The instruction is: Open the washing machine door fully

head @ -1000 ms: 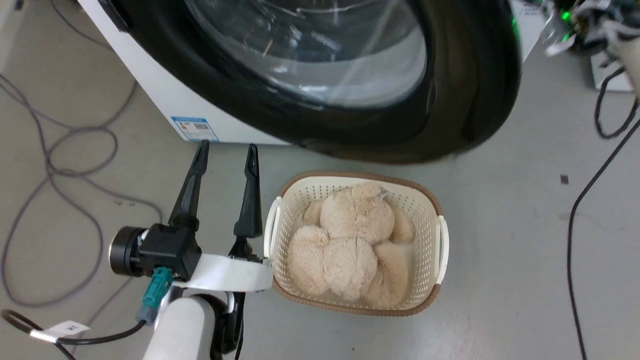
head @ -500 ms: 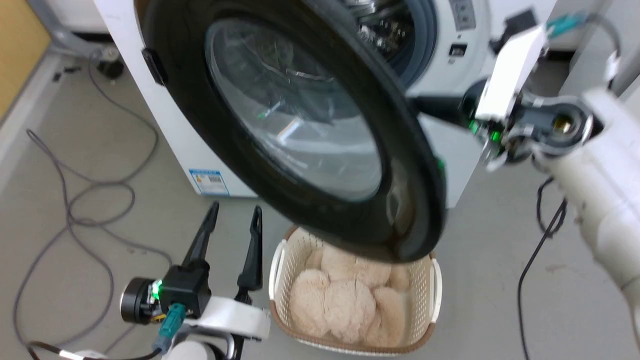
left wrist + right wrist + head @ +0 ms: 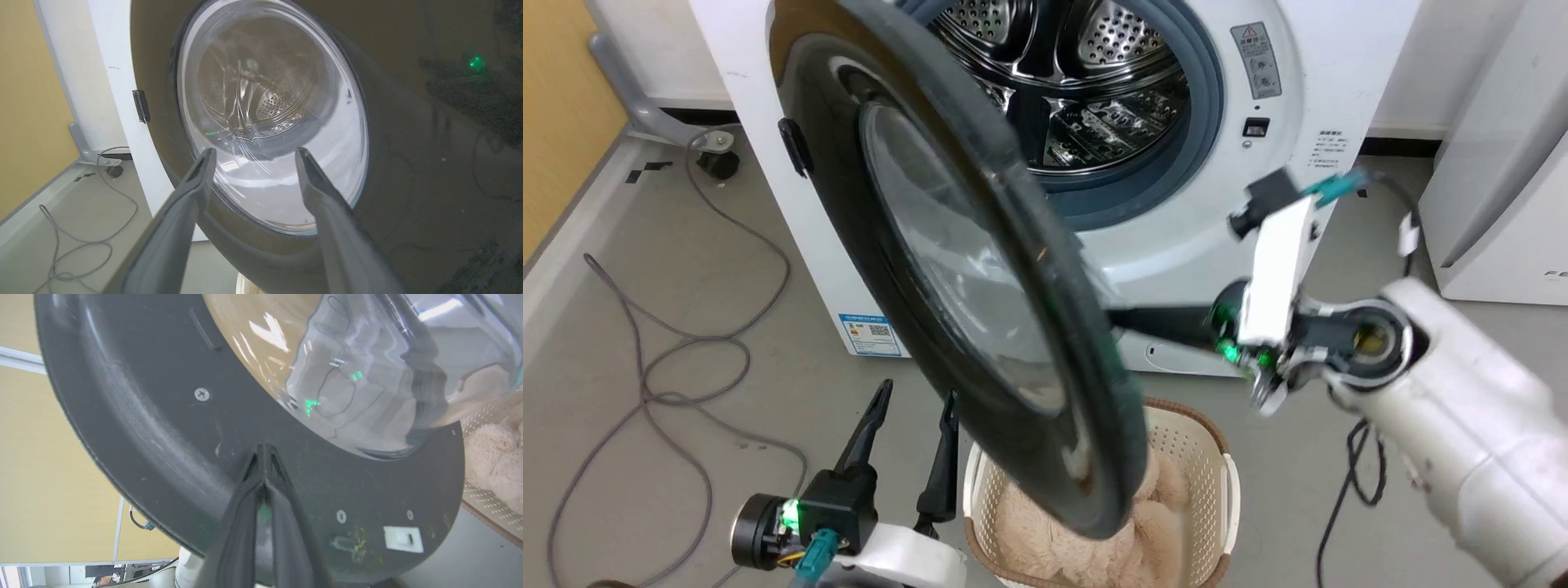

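Nearest, at the left, the left gripper point(image 3: 916, 390) points toward the washer with its two fingers spread well apart and nothing between them. In its wrist view point(image 3: 255, 151) the fingers frame the door's glass from the front without touching it.

Just right of it stands one basket point(image 3: 1225, 490), cream and perforated with a brown rim. It holds one beige plush toy point(image 3: 1029, 547) and nothing else that can be seen. The basket wall point(image 3: 486, 412) and the toy point(image 3: 490, 461) also show at the right edge of the right wrist view.

Above the basket hangs the one door point(image 3: 980, 327), hinged at the washer's left and swung partway out. Its free edge is nearest, and its glossy front point(image 3: 408, 183) faces left.

To the right, the right gripper point(image 3: 1119, 317) reaches left to the door's matte back point(image 3: 155, 416). Its two fingers are pressed together at the tips point(image 3: 263, 448), holding nothing, and the tips seem to rest against that back below the glass bowl.

Farther off is one white washer point(image 3: 1307, 82). Its one steel drum point(image 3: 1086, 82) looks empty, with a blue-grey ring point(image 3: 1201, 106) around it.

A grey cable point(image 3: 645, 359) loops on the floor at the left and a black cable point(image 3: 1347, 490) at the right.
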`<state>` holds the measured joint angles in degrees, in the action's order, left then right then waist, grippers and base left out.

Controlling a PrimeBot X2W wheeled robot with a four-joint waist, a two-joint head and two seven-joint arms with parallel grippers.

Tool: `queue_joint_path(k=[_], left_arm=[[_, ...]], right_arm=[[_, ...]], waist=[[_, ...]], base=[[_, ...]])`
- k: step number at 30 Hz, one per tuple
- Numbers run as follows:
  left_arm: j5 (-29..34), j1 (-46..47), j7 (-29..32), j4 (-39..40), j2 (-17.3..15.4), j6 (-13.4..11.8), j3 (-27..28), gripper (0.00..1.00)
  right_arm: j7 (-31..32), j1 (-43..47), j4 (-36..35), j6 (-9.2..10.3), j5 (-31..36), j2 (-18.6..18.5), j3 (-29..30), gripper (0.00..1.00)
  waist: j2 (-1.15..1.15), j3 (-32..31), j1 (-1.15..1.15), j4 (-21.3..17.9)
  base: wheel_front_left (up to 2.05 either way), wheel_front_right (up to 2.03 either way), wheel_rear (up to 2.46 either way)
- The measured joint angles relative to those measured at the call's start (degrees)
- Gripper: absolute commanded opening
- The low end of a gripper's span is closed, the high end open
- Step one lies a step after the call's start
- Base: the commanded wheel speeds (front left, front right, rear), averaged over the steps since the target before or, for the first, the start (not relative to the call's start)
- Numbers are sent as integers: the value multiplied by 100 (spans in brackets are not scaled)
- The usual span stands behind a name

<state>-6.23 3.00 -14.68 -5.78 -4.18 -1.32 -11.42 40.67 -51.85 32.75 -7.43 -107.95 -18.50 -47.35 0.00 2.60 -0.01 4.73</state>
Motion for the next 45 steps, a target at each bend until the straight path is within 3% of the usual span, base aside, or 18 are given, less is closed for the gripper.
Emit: queue_joint_path(k=[7, 11, 12, 13, 27, 32, 36, 39, 45], left_arm=[[-18, -54, 0, -19, 4, -1, -45, 100], [-42, -54, 0, -15, 8, -2, -42, 100], [-42, -54, 0, -14, 10, -3, -41, 100], [-43, -54, 0, -15, 9, -4, -38, 100], [-101, -55, 0, -158, 21, -20, 5, 100], [-147, -87, 0, -267, 22, -26, 89, 100], [-160, -187, 0, -370, 18, -43, 140, 100], [-162, -198, 0, -401, 18, -52, 171, 100], [-160, -201, 0, -464, 12, -51, 240, 100]], right_arm=[[-144, 288, -556, 0, -196, -103, -276, 0], [-791, 502, -790, 0, -246, -190, -160, 3], [-1066, 571, -836, 0, -227, -205, -82, 33], [-1362, 651, -882, 0, -210, -219, 19, 100], [-5059, 3327, -1714, 0, -179, -655, 1465, 100], [-5526, 4222, -1583, 0, 268, -798, 1833, 100], [-5547, 4629, -1059, 0, 1573, -592, 3072, 100], [-5547, 4850, -945, 0, 3275, -242, 4085, 100], [-5547, 5181, -1848, 0, 6717, 836, 5649, 100]], waist=[[0, 52, 1, -58], [0, 97, 1, -116], [0, 107, 0, -136], [0, 116, 1, -157], [0, -24, 1, -269], [0, -127, 1, -301], [0, -185, 1, -365], [0, -221, 1, -408], [0, -243, 1, -427]], base=[[0, 0, 0], [0, 0, 0], [0, 0, 0], [0, 0, 0], [0, 0, 0], [0, 0, 0], [0, 0, 0], [0, 0, 0], [0, 0, 0]])
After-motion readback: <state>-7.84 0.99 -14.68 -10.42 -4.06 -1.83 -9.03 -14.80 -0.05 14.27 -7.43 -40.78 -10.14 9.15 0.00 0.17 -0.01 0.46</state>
